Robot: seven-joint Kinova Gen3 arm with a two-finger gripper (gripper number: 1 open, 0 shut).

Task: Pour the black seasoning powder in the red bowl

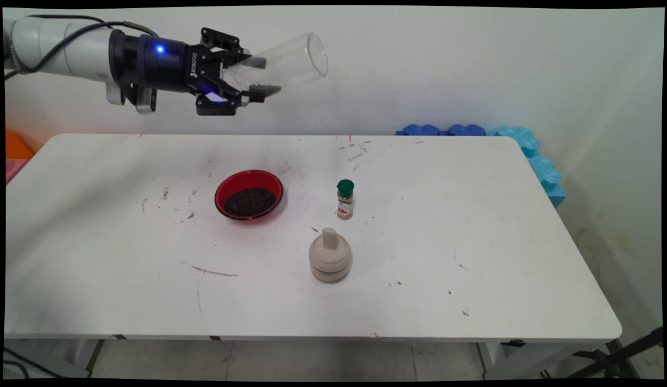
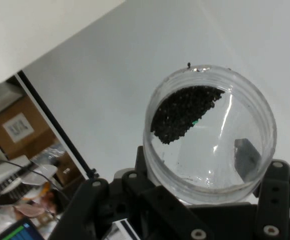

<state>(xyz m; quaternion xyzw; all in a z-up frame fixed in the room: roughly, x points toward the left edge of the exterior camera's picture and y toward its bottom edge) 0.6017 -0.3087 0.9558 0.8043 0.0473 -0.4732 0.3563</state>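
Note:
High above the table's far left, my gripper (image 1: 262, 76) is shut on a clear glass jar (image 1: 290, 60). The jar lies almost level, its open mouth pointing right and a little up. In the hand view the jar (image 2: 220, 150) fills the space between my fingers (image 2: 247, 158), and a patch of dark grains (image 2: 182, 112) clings to its inside. Below and slightly right of the gripper, a red bowl (image 1: 224, 186) with dark grains (image 1: 249, 201) in it rests on the table.
A small spice bottle (image 1: 345, 199) with a green cap stands right of the bowl. A beige mortar with a pestle (image 1: 330, 257) sits nearer the front. Blue foam blocks (image 1: 527, 145) line the table's far right corner. Dark specks dot the table (image 1: 473, 242).

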